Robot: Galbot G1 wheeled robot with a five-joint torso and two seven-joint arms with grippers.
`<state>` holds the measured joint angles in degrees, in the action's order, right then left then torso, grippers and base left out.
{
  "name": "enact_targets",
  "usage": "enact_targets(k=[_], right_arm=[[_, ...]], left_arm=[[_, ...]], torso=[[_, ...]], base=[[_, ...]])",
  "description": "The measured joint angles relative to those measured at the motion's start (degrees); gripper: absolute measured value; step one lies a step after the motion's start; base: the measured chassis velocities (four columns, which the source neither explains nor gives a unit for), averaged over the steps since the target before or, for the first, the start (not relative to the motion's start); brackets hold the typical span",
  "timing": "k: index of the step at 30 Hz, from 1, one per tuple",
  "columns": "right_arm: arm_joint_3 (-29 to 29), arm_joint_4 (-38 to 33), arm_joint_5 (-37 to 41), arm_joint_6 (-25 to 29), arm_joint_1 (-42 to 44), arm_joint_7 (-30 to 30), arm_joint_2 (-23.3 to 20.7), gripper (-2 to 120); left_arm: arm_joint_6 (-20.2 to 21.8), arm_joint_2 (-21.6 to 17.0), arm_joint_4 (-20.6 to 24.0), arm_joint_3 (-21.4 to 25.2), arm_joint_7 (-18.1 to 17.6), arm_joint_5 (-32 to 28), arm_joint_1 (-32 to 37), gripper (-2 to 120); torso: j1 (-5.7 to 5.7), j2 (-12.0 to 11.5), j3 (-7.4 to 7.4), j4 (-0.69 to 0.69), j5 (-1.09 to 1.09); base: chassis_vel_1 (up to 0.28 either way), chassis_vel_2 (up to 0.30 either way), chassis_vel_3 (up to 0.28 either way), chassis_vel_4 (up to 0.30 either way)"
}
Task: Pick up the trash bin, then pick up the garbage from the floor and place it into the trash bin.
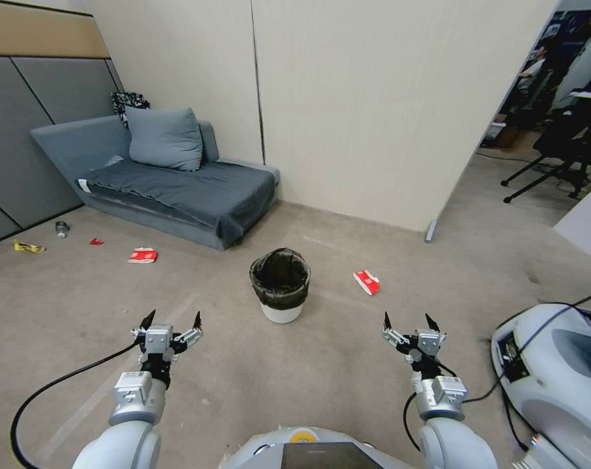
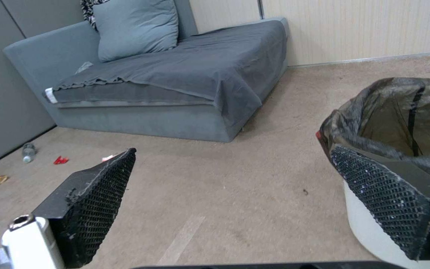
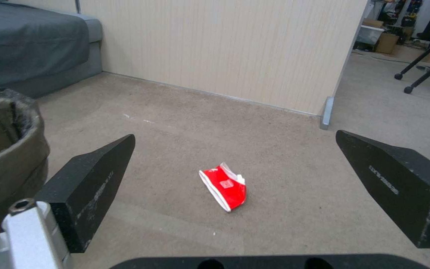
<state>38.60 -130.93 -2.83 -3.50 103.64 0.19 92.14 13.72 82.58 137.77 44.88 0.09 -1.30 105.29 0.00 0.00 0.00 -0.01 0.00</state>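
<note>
Beige carpet [image 1: 295, 391] is spread across the room, and the trash bin [image 1: 280, 284] is taken as the landmark: a small white bin with a black bag folded over its rim, set upright on the floor ahead of the robot, not yet lifted. Far to the left of the bin, near the foot of the grey sofa [image 1: 178, 182], a yellow wrapper [image 1: 28, 247], a small bottle [image 1: 62, 228] and a red scrap [image 1: 96, 241] are scattered; a red-and-white carton [image 1: 142, 255] is seen nearer, left of the bin and just before the sofa. The left gripper [image 1: 172, 320] is held above the floor, nearer the robot than the bin and to its left, its fingers spread apart with nothing between them; in the left wrist view the bin [image 2: 399, 127] is seen close by one fingertip, apart from it. Right of the bin another red-and-white carton [image 1: 367, 281] is lying flat, shown in the right wrist view [image 3: 224, 186] between the spread fingers and well ahead of them. The right gripper [image 1: 412, 321] is likewise held released and empty, nearer the robot than the bin and to its right.

Trouble is judged likeliest at the bin itself: a light bin may be tipped or pushed away if one finger meets the wall before the other, and the loose bag may be pinched instead of the rim, so that the liner is dragged out
</note>
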Motion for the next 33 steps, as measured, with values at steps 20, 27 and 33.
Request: enact_targets(k=[20,27,33], right_arm=[[0.0,0.0,-0.1,0.1,0.1,0.0,0.0,100],[0.0,0.0,-0.2,0.1,0.1,0.0,0.0,100],[0.0,0.0,-0.3,0.2,0.1,0.1,0.0,100]], left_arm=[[-0.4,-0.4,0.3,-0.1,-0.1,0.1,0.7,100],[-0.4,-0.3,0.3,-0.1,-0.1,0.1,0.6,100],[-0.4,-0.2,0.2,-0.1,-0.1,0.1,0.3,100]], torso=[[0.0,0.0,0.0,0.01,0.01],[0.0,0.0,0.0,0.0,0.0],[0.0,0.0,0.0,0.01,0.01]], base=[[-0.138,0.144,0.146,-0.14],[-0.142,0.131,0.148,-0.132],[-0.136,0.141,0.15,-0.132]])
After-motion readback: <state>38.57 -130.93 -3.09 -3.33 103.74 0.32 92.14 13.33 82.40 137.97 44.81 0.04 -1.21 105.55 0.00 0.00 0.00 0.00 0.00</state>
